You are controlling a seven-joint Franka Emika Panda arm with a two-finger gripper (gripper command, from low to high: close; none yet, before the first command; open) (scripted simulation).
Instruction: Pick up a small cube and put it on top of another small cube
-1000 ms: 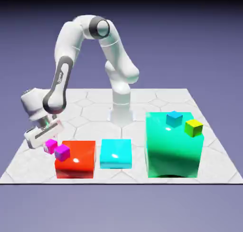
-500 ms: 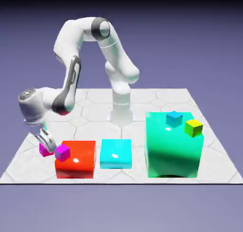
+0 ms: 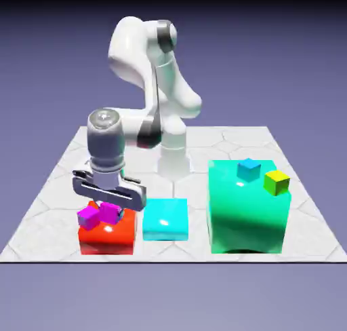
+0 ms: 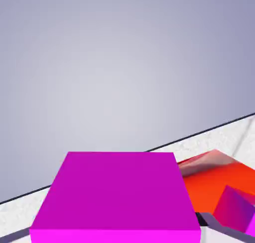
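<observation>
tool (image 3: 108,212) swung over red block (image 3: 108,238) | grips magenta cube (image 4: 117,192)

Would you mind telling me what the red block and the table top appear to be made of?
Red block: looks like glossy plastic or lacquer, judging by the bright highlights on its face; the render leaves it open. Table top: resembles pale matt stone tile, with faint speckle and thin hexagonal joint lines.
</observation>
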